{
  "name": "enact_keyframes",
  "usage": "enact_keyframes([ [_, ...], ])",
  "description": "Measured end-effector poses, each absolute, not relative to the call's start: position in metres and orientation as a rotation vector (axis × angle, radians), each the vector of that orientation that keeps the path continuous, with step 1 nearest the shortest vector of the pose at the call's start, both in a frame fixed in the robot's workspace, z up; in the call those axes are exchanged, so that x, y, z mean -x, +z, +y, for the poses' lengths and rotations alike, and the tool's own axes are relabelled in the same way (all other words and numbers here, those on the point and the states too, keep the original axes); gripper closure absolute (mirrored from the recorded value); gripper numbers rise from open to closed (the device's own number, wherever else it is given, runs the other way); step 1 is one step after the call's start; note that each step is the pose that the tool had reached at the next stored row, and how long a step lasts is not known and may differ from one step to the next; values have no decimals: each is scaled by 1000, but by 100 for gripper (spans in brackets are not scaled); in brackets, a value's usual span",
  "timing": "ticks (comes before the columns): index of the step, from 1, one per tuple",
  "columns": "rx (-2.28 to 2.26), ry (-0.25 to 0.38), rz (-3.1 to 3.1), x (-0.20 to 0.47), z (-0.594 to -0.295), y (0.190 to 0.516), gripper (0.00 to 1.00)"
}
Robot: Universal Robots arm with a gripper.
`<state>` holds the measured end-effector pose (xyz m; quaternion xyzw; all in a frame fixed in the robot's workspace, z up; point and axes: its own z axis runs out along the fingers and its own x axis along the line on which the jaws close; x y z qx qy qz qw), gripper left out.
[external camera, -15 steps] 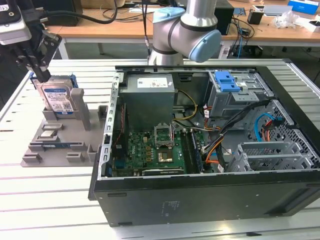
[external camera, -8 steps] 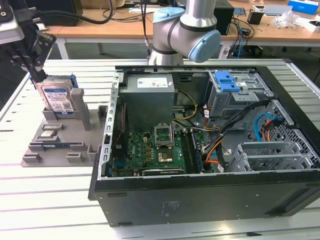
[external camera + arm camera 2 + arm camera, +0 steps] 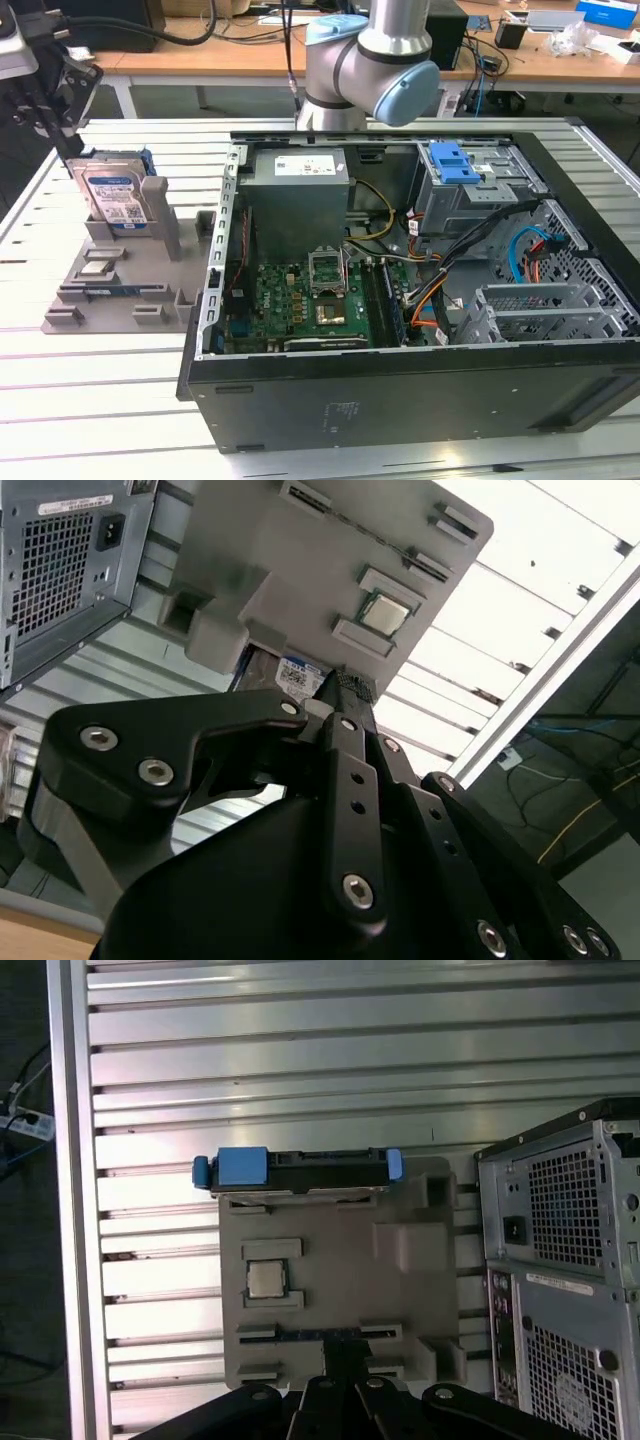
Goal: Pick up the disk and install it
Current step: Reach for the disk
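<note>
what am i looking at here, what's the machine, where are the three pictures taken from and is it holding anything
The machine is a robot arm made of jointed grey tubes. Its grasping part is the end effector, the black linkage in both wrist views. The exterior view comes from a camera off the arm, looking across a slatted metal table. The two wrist views come from cameras riding on the arm, looking past the end effector. On the table sit an open computer case and a grey holder. The disk stands on edge in a slot of that holder, and a small processor chip lies flat in another recess. The end effector hangs above the holder, and the disk is not yet picked up.
</note>
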<state>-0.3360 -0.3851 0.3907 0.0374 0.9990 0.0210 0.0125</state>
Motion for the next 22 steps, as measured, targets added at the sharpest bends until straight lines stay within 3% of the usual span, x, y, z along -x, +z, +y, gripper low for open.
enact_keyframes([
  [22,-116,65,3114,354,-357,384,90],
])
